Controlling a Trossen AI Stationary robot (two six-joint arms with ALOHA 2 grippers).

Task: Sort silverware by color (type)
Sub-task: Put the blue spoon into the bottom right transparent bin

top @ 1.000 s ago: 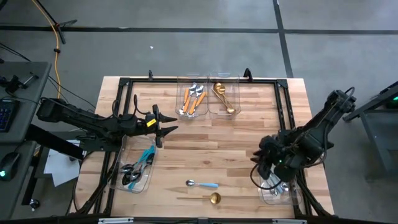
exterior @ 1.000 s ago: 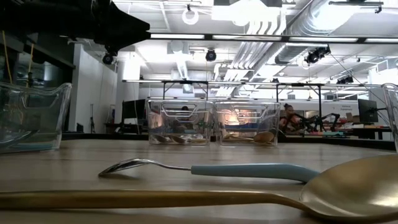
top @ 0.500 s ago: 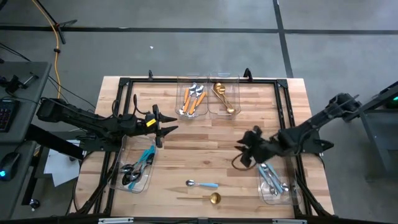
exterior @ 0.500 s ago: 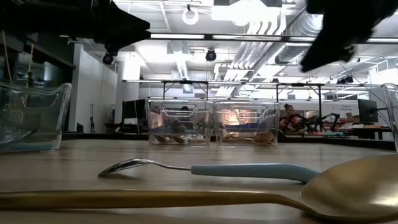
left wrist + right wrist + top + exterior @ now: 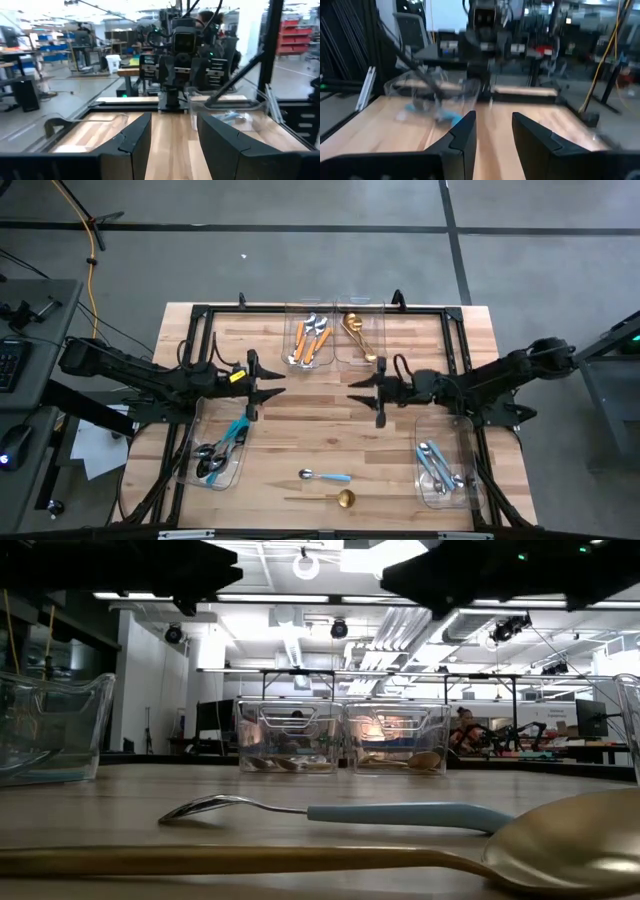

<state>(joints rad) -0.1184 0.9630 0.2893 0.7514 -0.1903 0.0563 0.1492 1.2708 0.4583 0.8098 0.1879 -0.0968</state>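
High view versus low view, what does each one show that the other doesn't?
Only the high view shows in full the clear bin of dark-headed blue-handled utensils, the clear bin of silver light-blue-handled spoons, and both open grippers, left and right.

Only the low view shows the room's ceiling lights.

Both show the loose light-blue-handled spoon and gold spoon.

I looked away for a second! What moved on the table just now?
The right gripper swung away from the bin at the table's right toward the middle, empty and open. The left gripper stayed put, open too. The light-blue spoon and gold spoon did not move.
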